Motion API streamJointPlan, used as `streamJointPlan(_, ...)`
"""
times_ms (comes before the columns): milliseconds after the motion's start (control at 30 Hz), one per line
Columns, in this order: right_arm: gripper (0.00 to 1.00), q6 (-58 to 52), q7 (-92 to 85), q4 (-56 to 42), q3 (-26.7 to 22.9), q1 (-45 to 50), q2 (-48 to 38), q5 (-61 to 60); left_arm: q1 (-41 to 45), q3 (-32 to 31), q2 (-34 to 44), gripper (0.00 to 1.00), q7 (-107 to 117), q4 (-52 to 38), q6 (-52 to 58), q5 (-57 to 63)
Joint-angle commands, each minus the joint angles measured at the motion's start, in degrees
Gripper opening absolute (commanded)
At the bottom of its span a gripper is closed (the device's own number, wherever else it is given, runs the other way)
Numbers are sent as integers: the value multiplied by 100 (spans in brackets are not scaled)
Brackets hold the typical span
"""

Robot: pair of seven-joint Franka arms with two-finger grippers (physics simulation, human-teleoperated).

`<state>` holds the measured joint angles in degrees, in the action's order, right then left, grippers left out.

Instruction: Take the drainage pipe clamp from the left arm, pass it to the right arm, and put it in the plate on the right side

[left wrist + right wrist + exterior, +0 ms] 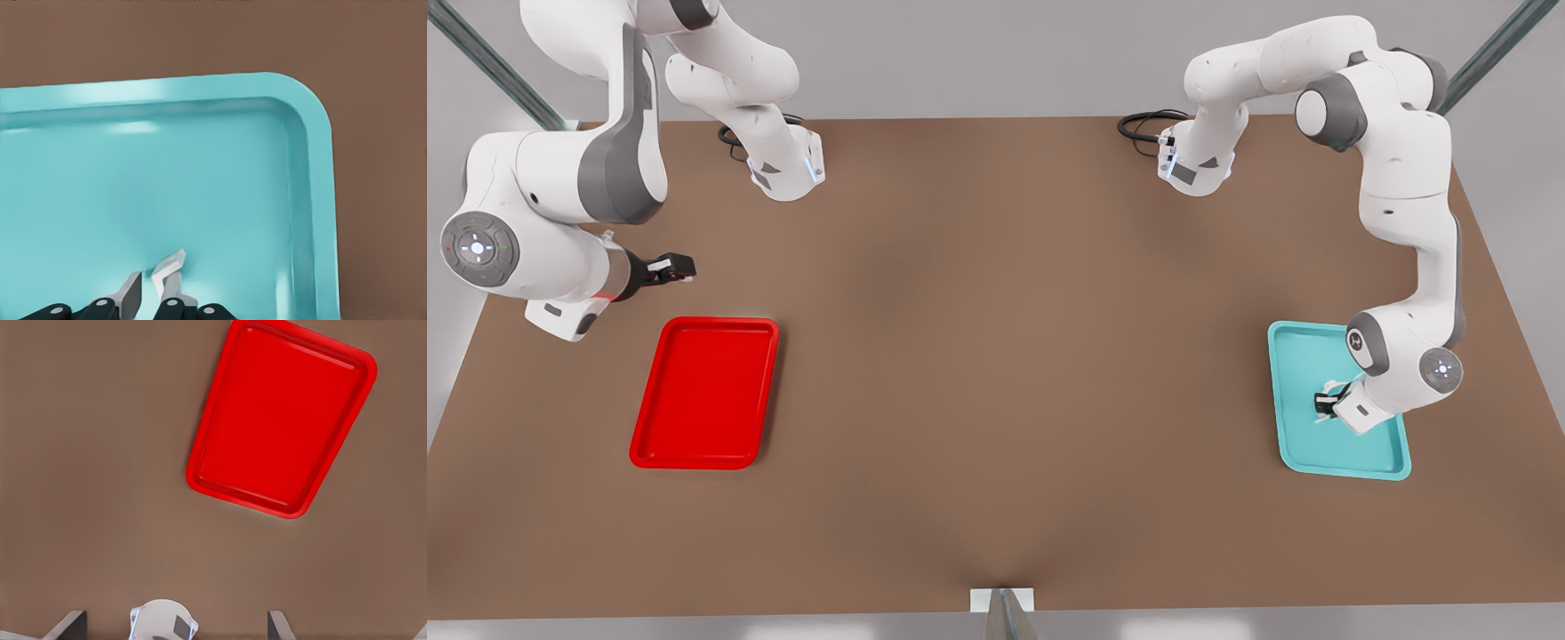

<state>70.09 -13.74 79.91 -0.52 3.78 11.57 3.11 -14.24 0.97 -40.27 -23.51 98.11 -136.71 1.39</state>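
Note:
The drainage pipe clamp (168,267) is a small whitish piece pinched at the tips of my left gripper (150,288), whose fingers stand close together. That gripper (1323,405) is low over the teal plate (1303,444) on the front view's right, with the clamp (1334,389) close to the plate's floor (167,187). My right gripper (674,268) hangs above the table on the front view's left, just beyond the red tray (704,391). Its fingers (70,625) are spread wide. A rounded white thing (163,621) shows between them; I cannot tell what it is.
The red tray (283,420) has nothing lying in it. Both arm bases (787,169) (1193,164) stand at the table's far edge with black cables beside them. Brown tabletop (1005,356) stretches between the two trays.

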Motion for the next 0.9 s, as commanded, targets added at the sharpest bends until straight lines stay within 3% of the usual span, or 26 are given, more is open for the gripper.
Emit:
streamJointPlan(0, 100, -13, -67, -2, -1, 0, -6, -4, 0, 0, 10, 37, -145, -2, -5, -7)
streamJointPlan(533, 100, -31, -76, 15, -1, 0, -6, 5, 9, 0, -51, 37, -136, -2, 144, -7)
streamJointPlan(733, 100, -31, -76, 42, -1, -9, 56, 5, 9, 0, -78, 33, -127, -2, 144, -7)
streamJointPlan(767, 100, -13, -85, 24, -1, -9, 56, 14, 9, 0, -69, 31, -119, -2, 144, -7)
streamJointPlan(800, 100, -13, -85, 15, -1, -9, 47, 23, 9, 0, -69, 23, -127, -2, 144, -7)
streamJointPlan(867, 100, -13, -102, 15, -1, -9, 56, 23, 0, 0, -60, 21, -127, -11, 144, -7)
